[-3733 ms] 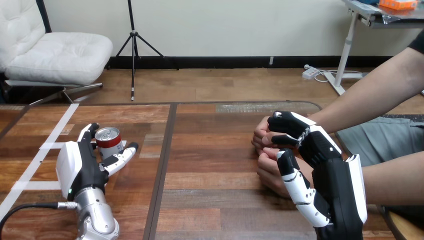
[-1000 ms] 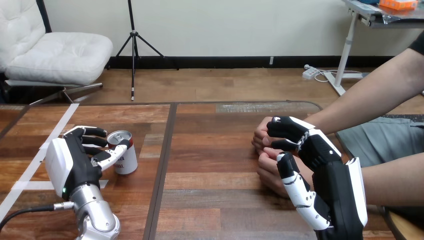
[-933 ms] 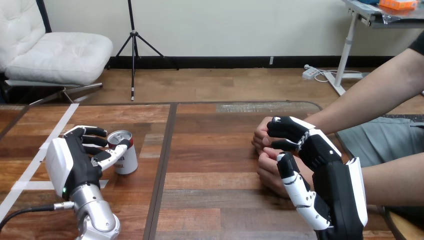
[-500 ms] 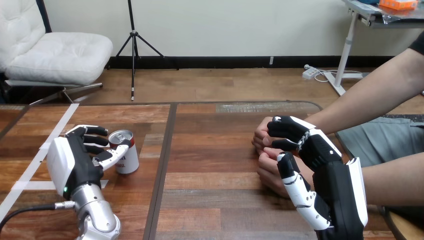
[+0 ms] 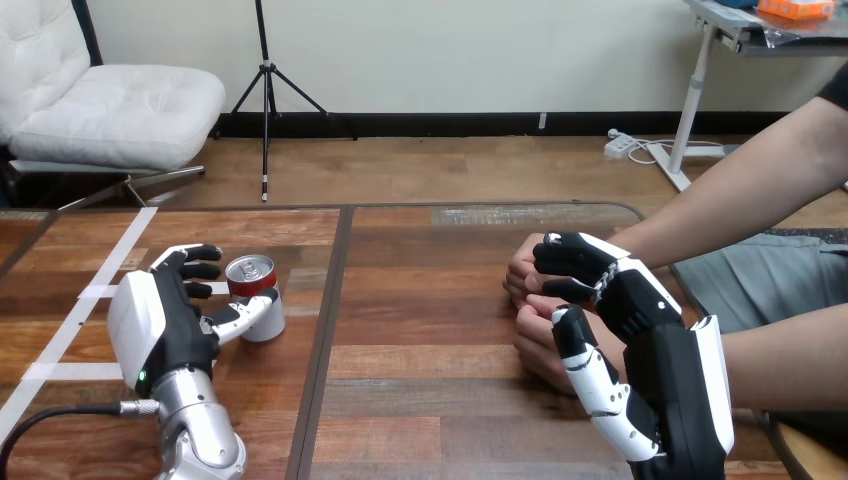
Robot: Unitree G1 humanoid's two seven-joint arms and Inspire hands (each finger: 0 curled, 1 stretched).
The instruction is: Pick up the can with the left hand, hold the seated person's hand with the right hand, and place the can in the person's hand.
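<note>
Can (image 5: 255,297) upright at left part of wooden surface (image 5: 430,330), not held by left hand (image 5: 160,325): fingers open to its left, thumb across front. Silver lid up; sealed or opened, hard to tell. Right hand (image 5: 650,300) empty in the air, in front of person's hands (image 5: 520,275), well apart from can.

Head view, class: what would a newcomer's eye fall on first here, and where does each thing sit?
At the right, the robot's right hand curls its fingers in empty air in front of the person's hands, well above the wooden table. At the left, the left hand stands open beside an upright red and white can.
</note>
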